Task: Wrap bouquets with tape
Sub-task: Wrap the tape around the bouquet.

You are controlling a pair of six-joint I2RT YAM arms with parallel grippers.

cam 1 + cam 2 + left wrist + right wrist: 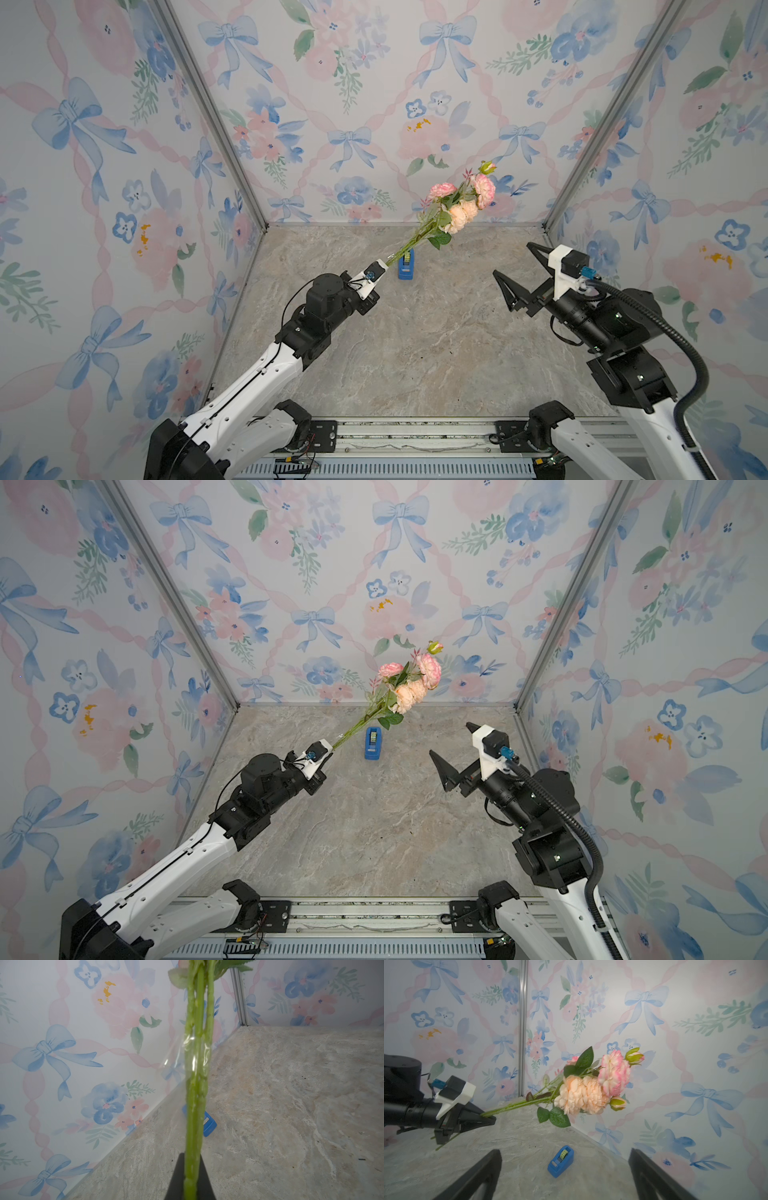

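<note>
Clear shiny tape [195,1057] looks to be on the stems [196,1126] already, if I'm reading the left wrist view right. There's a glossy band round the green stalks a little above the grip, with a see-through flap [174,1057] poking out to one side. So my guess is the wrapping is mostly done, or at least one turn of it. I can't tell how many turns there are, or whether that flap is stuck to anything.

The bouquet [461,203] is up in the air, well clear of the table [415,353], and tilted so the pink and peach blooms point at the back wall [374,104]. The left jaws are clenched on the bottom end of the stems. The right jaws are spread wide with nothing in them, hanging well off to the side and touching neither the flowers nor the tape.

The blue dispenser [560,1160] sits on the table near the back wall, roughly under the stems, with nothing touching it. Its yellow-green roll [564,1153] is in place.

What's left, I reckon, is smoothing that loose flap down and then laying the bunch on the table. I only see this one bunch.
</note>
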